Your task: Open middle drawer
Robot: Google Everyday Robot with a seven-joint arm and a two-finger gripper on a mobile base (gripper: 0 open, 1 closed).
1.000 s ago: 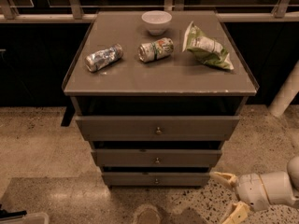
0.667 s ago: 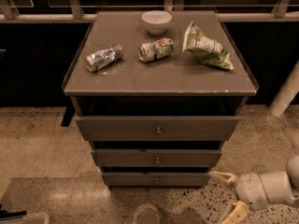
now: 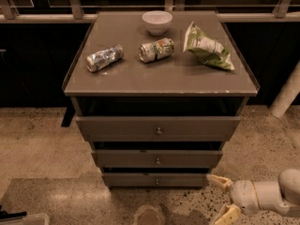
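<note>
With the gripper (image 3: 221,198) held open and empty near the bottom drawer (image 3: 131,179), that front could be pulled instead of the small knob (image 3: 157,161) of the middle drawer (image 3: 192,158).

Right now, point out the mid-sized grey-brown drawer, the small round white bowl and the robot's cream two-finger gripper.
middle drawer (image 3: 158,159): camera view, front panel at its knob.
white bowl (image 3: 157,28): camera view, its outer wall.
gripper (image 3: 212,199): camera view, lower right, midway between open fingertips.
</note>
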